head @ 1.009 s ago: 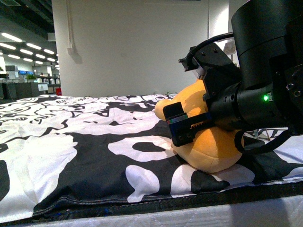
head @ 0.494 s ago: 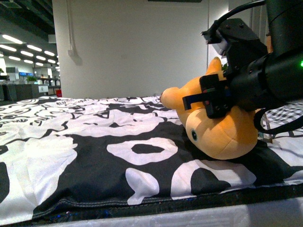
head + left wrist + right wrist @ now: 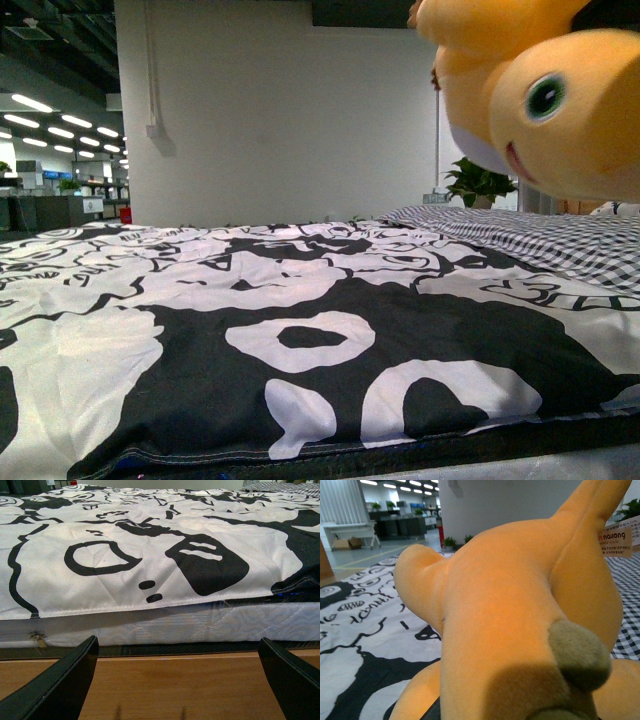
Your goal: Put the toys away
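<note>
Nearest in the left wrist view, the left gripper (image 3: 177,645) hangs empty. Its two dark fingers (image 3: 65,680) are spread wide, touching nothing. Just past them runs one wooden board (image 3: 165,685), then the white quilted mattress (image 3: 165,625), with one small metal zipper pull (image 3: 35,639) on its side. One black-and-white patterned cover (image 3: 150,540) lies over the mattress top and stretches away from the camera.

One toy (image 3: 530,90), an orange-yellow plush animal, is up in the air to the robot's right, clear of the cover. In the front view its face is tilted over, with one green eye (image 3: 545,97) showing. In the right wrist view the toy fills over half the picture, with one grey-brown tail nub (image 3: 577,652) and one paper tag (image 3: 617,540). The toy's body hides the right gripper's jaws, so I cannot tell how they stand.

Beyond the patterned cover lies one grey checked cloth (image 3: 540,235). Behind it stands one potted plant (image 3: 480,183), beside a white wall (image 3: 280,110). Rows of ceiling lights (image 3: 40,110) recede far to the left.
</note>
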`<state>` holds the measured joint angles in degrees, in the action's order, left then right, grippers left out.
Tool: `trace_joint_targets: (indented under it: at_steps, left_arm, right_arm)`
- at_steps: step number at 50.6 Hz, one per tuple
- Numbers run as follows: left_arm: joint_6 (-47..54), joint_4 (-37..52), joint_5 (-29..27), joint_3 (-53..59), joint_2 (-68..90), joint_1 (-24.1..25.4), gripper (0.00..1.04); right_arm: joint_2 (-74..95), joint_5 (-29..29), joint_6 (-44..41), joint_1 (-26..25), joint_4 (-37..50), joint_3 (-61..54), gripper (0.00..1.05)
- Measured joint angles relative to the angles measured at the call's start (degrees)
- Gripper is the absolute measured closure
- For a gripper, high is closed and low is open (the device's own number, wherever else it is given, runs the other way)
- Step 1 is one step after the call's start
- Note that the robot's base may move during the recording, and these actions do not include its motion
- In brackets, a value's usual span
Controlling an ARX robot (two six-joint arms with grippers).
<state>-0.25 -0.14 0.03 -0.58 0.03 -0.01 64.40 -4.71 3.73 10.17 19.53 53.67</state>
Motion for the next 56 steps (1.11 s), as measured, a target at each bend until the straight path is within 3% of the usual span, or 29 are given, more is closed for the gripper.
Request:
trace_joint_targets:
  at_steps: [13,28,43,56]
  left_arm:
    - [0.0,0.0,0.0,0.0,0.0,0.0,0.06]
    - [0.0,0.0,0.0,0.0,0.0,0.0,0.06]
    - [0.0,0.0,0.0,0.0,0.0,0.0,0.06]
    - [0.0,0.0,0.0,0.0,0.0,0.0,0.06]
  right_arm:
    - [-18.0,-5.7,3.1,-4.2,-0.2,-12.2,0.85]
    - [-44.0,-6.3,7.1,-11.2,-6.3,-30.7,0.85]
    - [-55.1,6.4,4.0,-1.9,1.2,-48.1,0.85]
    - [-57.8,9.6,0.2,2.1,2.5,-52.9,0.85]
